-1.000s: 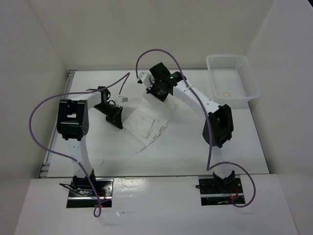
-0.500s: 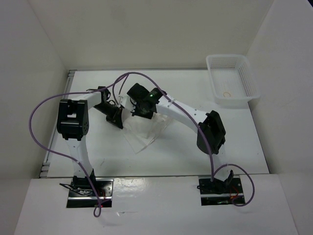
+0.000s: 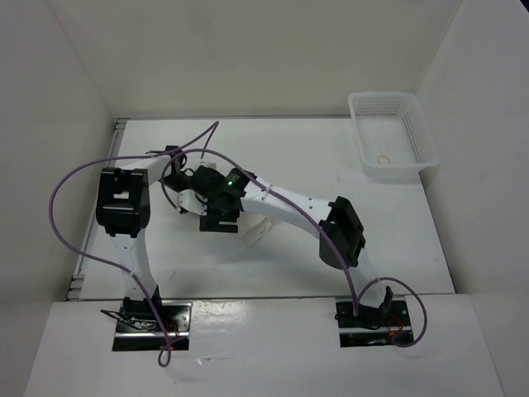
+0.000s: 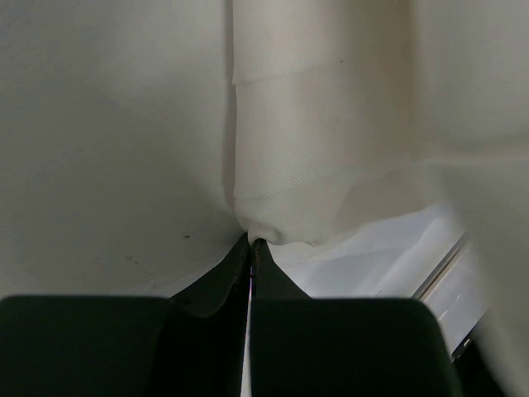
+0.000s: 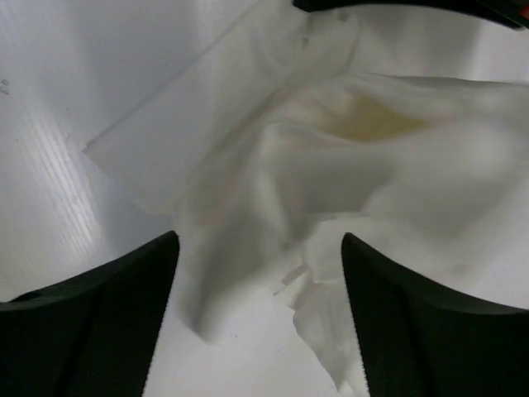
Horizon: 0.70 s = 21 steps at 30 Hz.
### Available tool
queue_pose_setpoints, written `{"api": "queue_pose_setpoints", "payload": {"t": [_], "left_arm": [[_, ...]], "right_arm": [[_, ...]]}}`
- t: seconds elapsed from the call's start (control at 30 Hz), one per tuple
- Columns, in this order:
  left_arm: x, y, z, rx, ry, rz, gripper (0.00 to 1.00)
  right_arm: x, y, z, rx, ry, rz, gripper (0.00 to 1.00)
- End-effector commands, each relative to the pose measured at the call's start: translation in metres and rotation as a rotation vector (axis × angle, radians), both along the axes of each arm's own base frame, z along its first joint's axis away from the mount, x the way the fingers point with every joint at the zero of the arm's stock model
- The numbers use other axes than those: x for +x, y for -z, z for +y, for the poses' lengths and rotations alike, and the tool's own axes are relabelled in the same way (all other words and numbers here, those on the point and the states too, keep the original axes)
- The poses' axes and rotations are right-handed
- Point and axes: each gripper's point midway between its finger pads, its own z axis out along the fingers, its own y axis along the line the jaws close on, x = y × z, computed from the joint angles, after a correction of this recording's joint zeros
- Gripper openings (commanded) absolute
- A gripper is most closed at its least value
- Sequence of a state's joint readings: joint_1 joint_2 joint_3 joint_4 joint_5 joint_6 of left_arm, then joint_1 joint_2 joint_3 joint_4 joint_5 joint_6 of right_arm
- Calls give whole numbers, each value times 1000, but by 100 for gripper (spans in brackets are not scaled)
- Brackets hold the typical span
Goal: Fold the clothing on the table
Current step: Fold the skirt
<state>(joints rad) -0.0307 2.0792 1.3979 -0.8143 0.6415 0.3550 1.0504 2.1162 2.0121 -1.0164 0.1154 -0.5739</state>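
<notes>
Right wrist view: crumpled white clothing (image 5: 273, 190), yellowish patch (image 5: 368, 124), between parted fingers (image 5: 91, 322)

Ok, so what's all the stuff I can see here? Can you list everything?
clothing: one, white, crumpled mid-table under the grippers
basket: one, white mesh, table's far right corner
ring-like thing: one, tan, inside the basket; too small to name
table: one, white, under everything
walls: three, white, left, back and right of the table
cables: two, purple, looping along the arms
arms: two, white and black, bolted at the near edge
left gripper: one, black, shut on the clothing
right gripper: one, black, open just above the clothing
</notes>
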Motion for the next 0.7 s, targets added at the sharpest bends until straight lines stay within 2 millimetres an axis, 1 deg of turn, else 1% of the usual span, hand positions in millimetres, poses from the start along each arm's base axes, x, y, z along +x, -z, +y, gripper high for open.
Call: {"api": "queue_pose_setpoints", "payload": {"t": [0.0, 0.03, 0.07, 0.17, 0.2, 0.23, 0.27, 0.3, 0.33, 0.37, 0.4, 0.43, 0.47, 0.5, 0.53, 0.57, 0.6, 0.63, 0.67], "left_arm": [[7, 19, 4, 45, 17, -46, 0], [7, 19, 4, 45, 17, -46, 0], [7, 19, 4, 45, 17, -46, 0], [7, 19, 4, 45, 9, -41, 0], [7, 19, 4, 45, 9, -41, 0], [7, 19, 4, 45, 9, -41, 0], [7, 19, 4, 45, 9, -41, 0], [11, 17, 7, 45, 0, -50, 0], [11, 17, 7, 45, 0, -50, 1], [12, 14, 7, 45, 0, -60, 2], [13, 13, 11, 45, -20, -55, 3], [12, 10, 11, 45, -20, -55, 10], [17, 5, 16, 45, -34, -73, 16], [16, 5, 22, 46, -51, -62, 20], [19, -1, 26, 46, -62, -78, 23], [21, -8, 36, 47, -89, -90, 28], [18, -11, 42, 48, -97, -89, 32], [15, -12, 52, 68, -106, -92, 34], [17, -23, 62, 80, -130, -118, 34]], "right_arm": [[-16, 7, 9, -18, -33, 31, 87], [-19, 8, 11, -8, -28, 46, 91], [-22, 4, 16, 19, -30, 65, 98], [-23, -12, 30, 96, -45, 97, 99], [-18, -28, 34, 139, -34, 95, 99], [-18, -32, 32, 140, -32, 113, 99], [-13, -42, 30, 171, -28, 131, 99], [-5, -65, 35, 233, -21, 121, 99], [-4, -71, 29, 240, -6, 150, 99], [12, -86, 18, 279, 23, 152, 99], [17, -103, 18, 338, 16, 158, 99], [26, -115, 12, 368, 31, 134, 99], [39, -126, -7, 392, 67, 121, 99], [46, -130, -17, 397, 91, 113, 99], [53, -133, -27, 406, 111, 115, 99], [58, -141, -40, 423, 131, 108, 99], [73, -135, -62, 420, 184, 130, 99], [79, -134, -74, 427, 209, 143, 99], [85, -134, -86, 440, 232, 147, 99]]}}
